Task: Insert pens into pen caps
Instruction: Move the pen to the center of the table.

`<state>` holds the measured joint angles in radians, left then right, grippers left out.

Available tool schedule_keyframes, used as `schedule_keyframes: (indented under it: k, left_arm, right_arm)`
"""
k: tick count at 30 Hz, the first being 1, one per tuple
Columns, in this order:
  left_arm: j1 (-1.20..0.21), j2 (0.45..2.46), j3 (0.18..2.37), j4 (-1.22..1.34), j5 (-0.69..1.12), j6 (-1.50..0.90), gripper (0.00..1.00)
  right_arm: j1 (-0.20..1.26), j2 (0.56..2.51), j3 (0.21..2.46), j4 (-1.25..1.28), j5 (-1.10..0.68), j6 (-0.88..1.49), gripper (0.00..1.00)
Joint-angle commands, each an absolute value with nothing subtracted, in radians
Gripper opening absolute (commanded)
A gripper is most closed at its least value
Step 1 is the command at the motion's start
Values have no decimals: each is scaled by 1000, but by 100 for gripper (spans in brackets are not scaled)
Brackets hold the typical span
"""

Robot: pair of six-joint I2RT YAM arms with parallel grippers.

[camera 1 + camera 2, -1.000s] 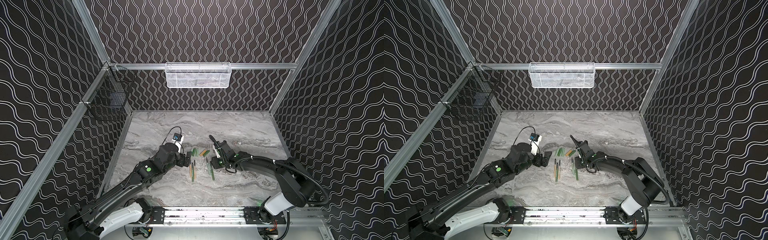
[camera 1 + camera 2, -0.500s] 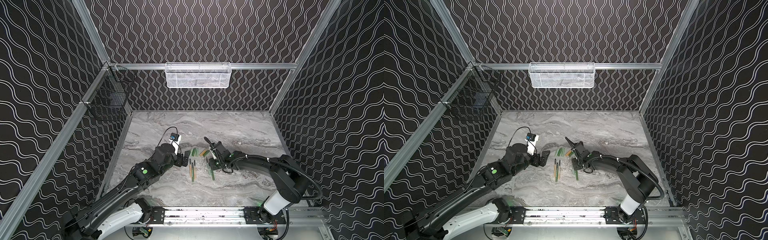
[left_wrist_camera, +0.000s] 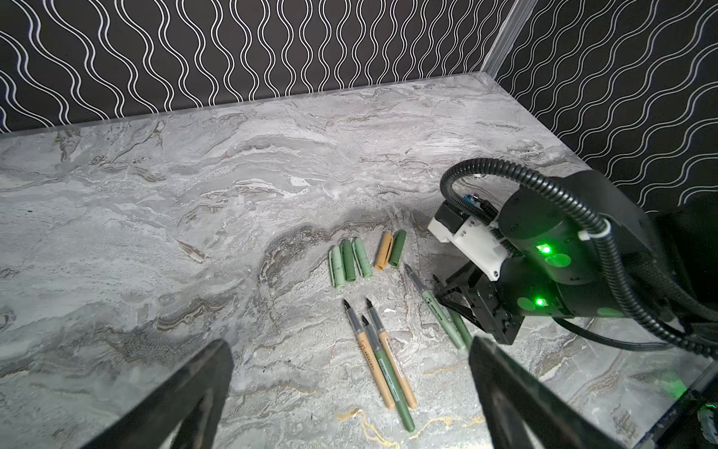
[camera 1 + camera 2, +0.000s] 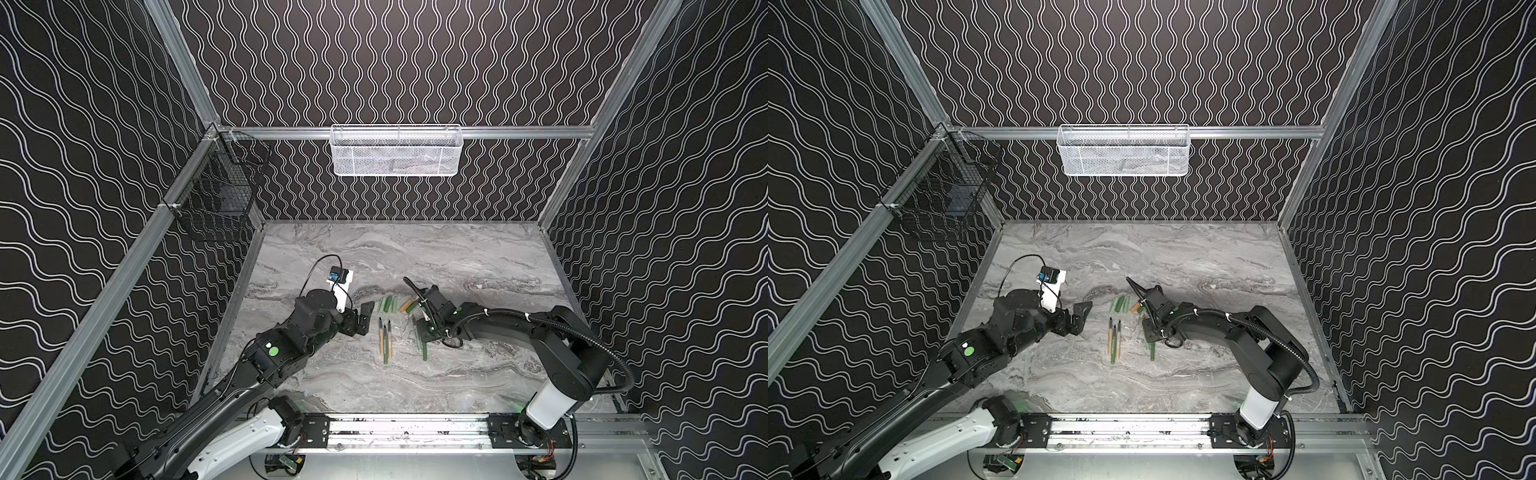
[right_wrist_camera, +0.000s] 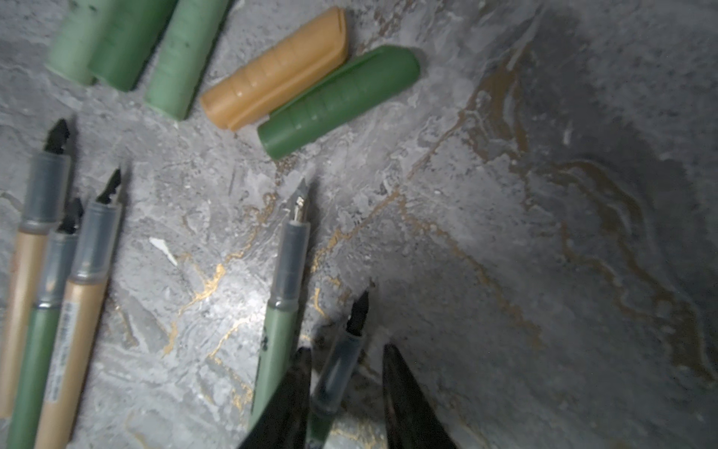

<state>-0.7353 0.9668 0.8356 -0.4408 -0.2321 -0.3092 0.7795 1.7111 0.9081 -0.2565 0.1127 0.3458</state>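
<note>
Several pen caps (image 3: 362,258) lie in a row: pale green, dark green, then a tan one (image 5: 276,70) beside a dark green one (image 5: 338,101). In front of them three pens (image 3: 388,373) lie together, two tan and one dark green. Further right lie a pale green pen (image 5: 283,272) and a dark green pen (image 5: 336,373). My right gripper (image 5: 345,350) is down at the table straddling that dark green pen, one finger against it and a gap at the other finger. My left gripper (image 3: 349,344) stands wide open left of the pens (image 4: 385,338), with nothing between its fingers.
A white mesh basket (image 4: 395,151) hangs on the back rail and a black wire basket (image 4: 216,195) on the left wall. The patterned walls close in the marble table (image 4: 457,257) on three sides. The metal rail (image 4: 407,428) runs along the front.
My right gripper has shifted a little left over the right-hand pair of pens and its jaws have narrowed round the dark green pen. My left arm has drawn back slightly to the left.
</note>
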Motion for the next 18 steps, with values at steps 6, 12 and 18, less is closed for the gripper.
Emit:
schedule_keyframes:
  k: [6,12,18]
  left_arm:
    - [-732,976,822,-418,-211,-326,99]
    - [-732,980,807,-399,-198,-343,99]
    - [-732,970,791,-397,-198,-358,99]
  right_arm:
    - [803,1738,932,-314,129,369,29]
    - [813,1759,948,-325,130,380,26]
    - [831,1784,969,-351,139,388,26]
